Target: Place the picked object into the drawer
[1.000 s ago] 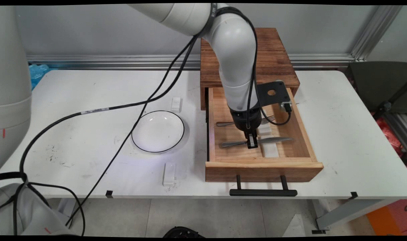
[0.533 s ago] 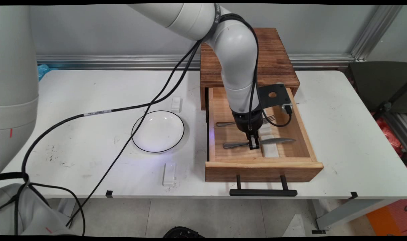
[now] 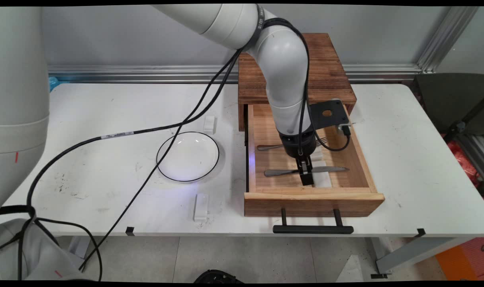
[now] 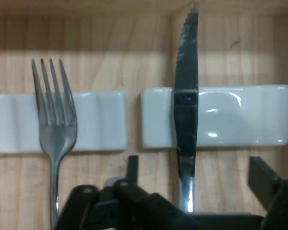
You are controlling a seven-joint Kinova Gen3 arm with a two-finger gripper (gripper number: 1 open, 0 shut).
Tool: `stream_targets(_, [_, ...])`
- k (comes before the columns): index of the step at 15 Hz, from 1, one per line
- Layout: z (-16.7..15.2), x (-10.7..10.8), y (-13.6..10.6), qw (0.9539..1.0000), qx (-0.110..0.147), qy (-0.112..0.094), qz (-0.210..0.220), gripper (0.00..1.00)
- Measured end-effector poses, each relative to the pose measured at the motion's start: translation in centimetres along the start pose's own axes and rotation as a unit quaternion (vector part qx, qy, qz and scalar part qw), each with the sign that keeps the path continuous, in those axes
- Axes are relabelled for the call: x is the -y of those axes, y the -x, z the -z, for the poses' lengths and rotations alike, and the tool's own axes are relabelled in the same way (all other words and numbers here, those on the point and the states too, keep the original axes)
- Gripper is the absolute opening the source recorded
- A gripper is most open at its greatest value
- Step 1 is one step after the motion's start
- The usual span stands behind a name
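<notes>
A wooden drawer (image 3: pixel 313 198) stands pulled out of its box (image 3: pixel 325 67). In it lie a knife (image 3: pixel 329 169) (image 4: pixel 185 120) and a fork (image 3: pixel 265 147) (image 4: pixel 53 124), each resting across a white holder (image 4: pixel 230 117). My gripper (image 3: pixel 306 178) (image 4: pixel 197 172) is down inside the drawer, right over the middle of the knife. It is open, and the knife runs between its fingers (image 4: pixel 264 177), closer to the left one. The fork lies outside the gap, to the left in the hand view.
A white plate with a black rim (image 3: pixel 188 156) sits left of the drawer. Two small white blocks (image 3: pixel 209 124) (image 3: pixel 201 207) lie behind and in front of it. The drawer's black handle (image 3: pixel 312 229) juts past the table's front edge. Black cables hang across the table's left half.
The gripper has shifted a little to the right and toward the drawer's front. The knife's blade end has turned slightly toward the front.
</notes>
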Motion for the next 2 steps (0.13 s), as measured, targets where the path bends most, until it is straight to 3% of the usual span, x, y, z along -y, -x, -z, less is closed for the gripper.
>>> stream_targets(2, [0.16, 0.03, -0.10, 1.0000, -0.004, 0.001, -0.002, 1.00])
